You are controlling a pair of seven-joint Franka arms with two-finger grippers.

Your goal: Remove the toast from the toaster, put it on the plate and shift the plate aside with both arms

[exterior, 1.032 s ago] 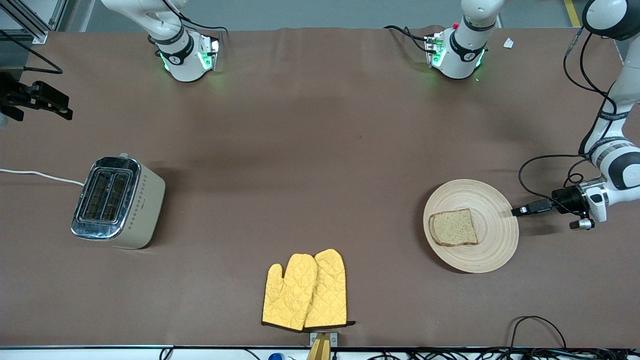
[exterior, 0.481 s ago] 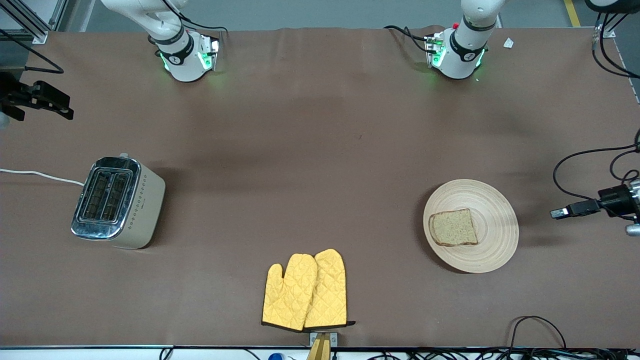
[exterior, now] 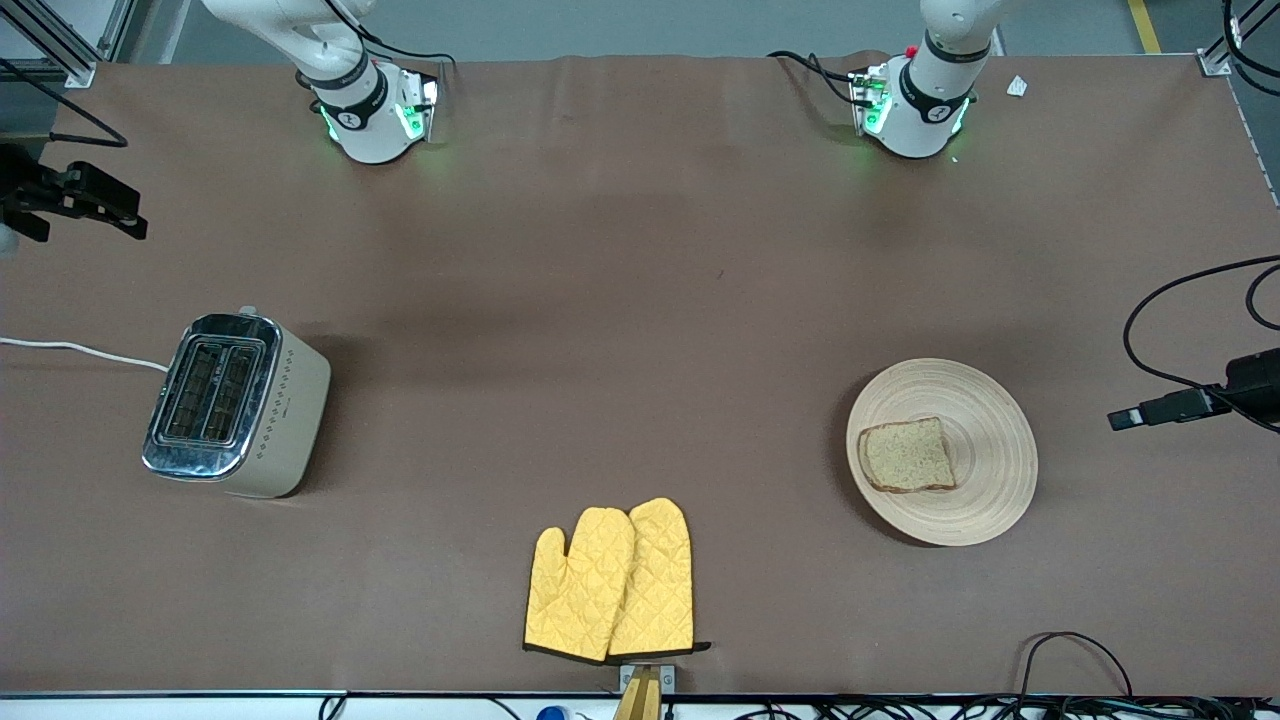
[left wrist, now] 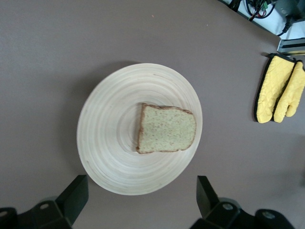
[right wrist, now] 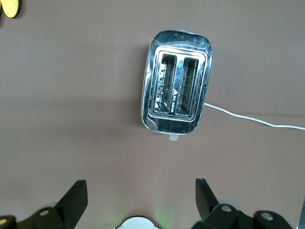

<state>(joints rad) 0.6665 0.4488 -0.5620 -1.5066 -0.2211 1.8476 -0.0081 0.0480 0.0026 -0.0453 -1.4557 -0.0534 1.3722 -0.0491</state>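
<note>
The pale wooden plate [exterior: 985, 470] lies toward the left arm's end of the table, with the toast [exterior: 906, 455] flat on it, off-centre toward the toaster's side. The left wrist view looks straight down on the plate [left wrist: 107, 124] and the toast [left wrist: 166, 129]. My left gripper [exterior: 1125, 418] is open and empty, up in the air off the plate's rim at the table's end; its fingers are well clear of the plate's edge [left wrist: 140, 185]. My right gripper [exterior: 120, 212] is open and empty [right wrist: 140, 188], waiting high up, with the toaster [right wrist: 176, 93] below in its wrist view.
The chrome-topped toaster [exterior: 235, 405] stands at the right arm's end with a white cord [exterior: 80, 350]. Two yellow oven mitts [exterior: 612, 580] lie near the front edge, also in the left wrist view [left wrist: 279, 88]. Black cables hang by the left gripper.
My left gripper has drawn back from the plate's rim toward the table's end and risen. The plate, toast and right arm have not moved.
</note>
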